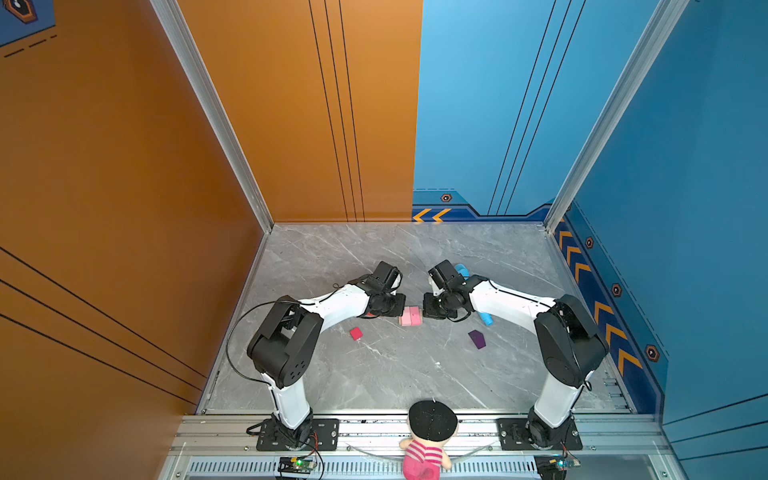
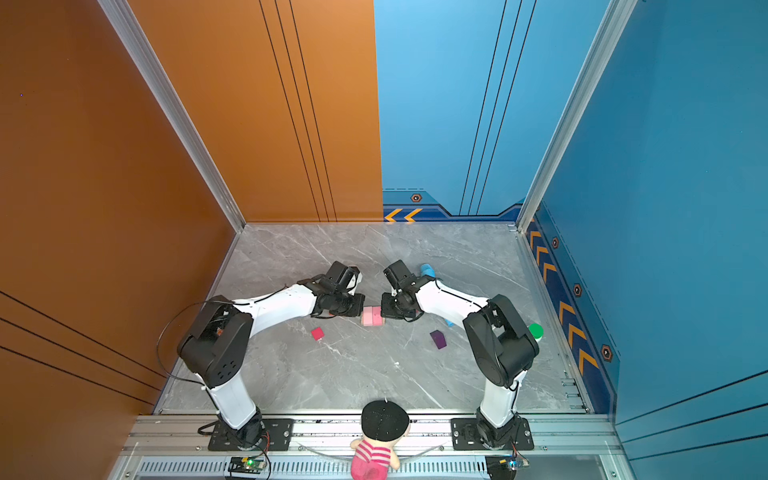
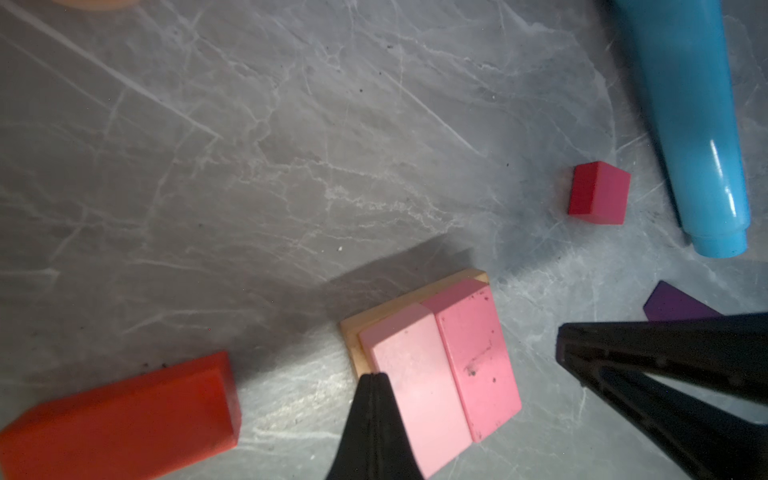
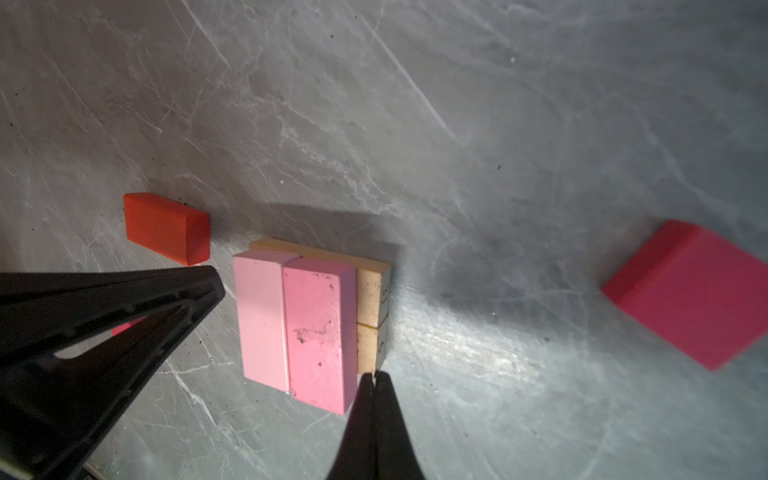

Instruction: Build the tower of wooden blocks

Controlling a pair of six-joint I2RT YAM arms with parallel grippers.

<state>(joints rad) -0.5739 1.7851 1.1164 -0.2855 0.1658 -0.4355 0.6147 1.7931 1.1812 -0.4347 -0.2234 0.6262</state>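
Squaring the started tower looked to be the step in hand. On the grey marble-patterned tabletop [image 1: 374,374], just below the middle of both top views, the left gripper [image 3: 376,376] and the right gripper [image 4: 374,374] flanked the stack from either side. Each had its jaws pressed together and held nothing; whether either tip touched wood could not be told.

Two tan wooden slabs [image 4: 372,299] lay flat side by side. The two pale pink wooden bricks [image 4: 262,320] rested on them, shifted toward the left gripper, so bare tan showed on the right gripper's side. Doing this well probably called for light, level nudges from both sides together, so the slabs did not part.

The red wooden brick [image 3: 124,415] lay near the left gripper. The purple house-shaped wooden piece [image 1: 477,338] sat lower right of the stack and a magenta wooden cube [image 1: 356,333] lower left, both apart from it.
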